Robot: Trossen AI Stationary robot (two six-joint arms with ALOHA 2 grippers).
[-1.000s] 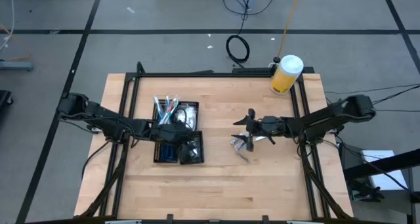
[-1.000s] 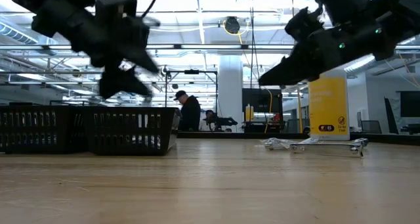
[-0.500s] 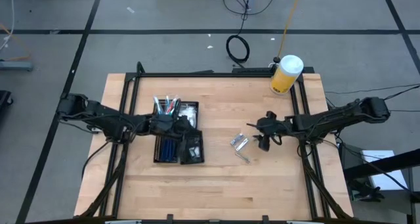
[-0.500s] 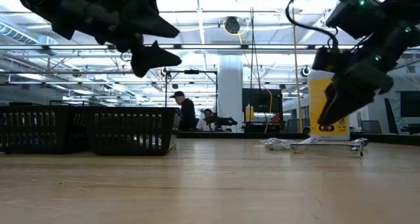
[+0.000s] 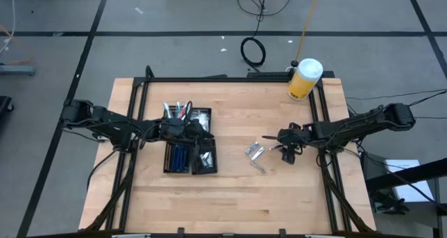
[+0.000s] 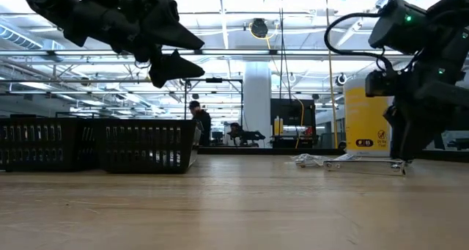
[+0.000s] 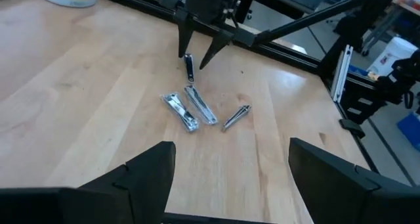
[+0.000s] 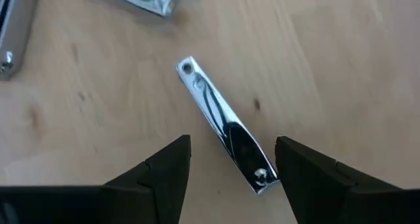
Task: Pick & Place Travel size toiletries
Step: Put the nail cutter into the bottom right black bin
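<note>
— Where are you working right now?

— I'm bringing the right gripper (image 5: pixel 286 151) straight down at centre-right of the high view, fingers spread, so that one silvery nail clipper (image 8: pixel 224 127) is lying between them. I'm straddling it lengthwise because it's flat on the wood and nothing is grasped yet.

— And the other pieces?

— Three more silvery clippers (image 7: pixel 190 109) are lying just beside it on the bare table (image 5: pixel 237 196), loosely fanned out, near each other; I'm taking the nearest one first to avoid nudging them.

— The left arm?

— I'm holding the left gripper (image 5: pixel 188 130) over the black tray (image 5: pixel 208 113) at centre-left, jaws released and empty, so it's waiting clear of my pick. The tray's compartments are already holding sticks and blue pieces, though I can't quite tell which items from this height.
</note>
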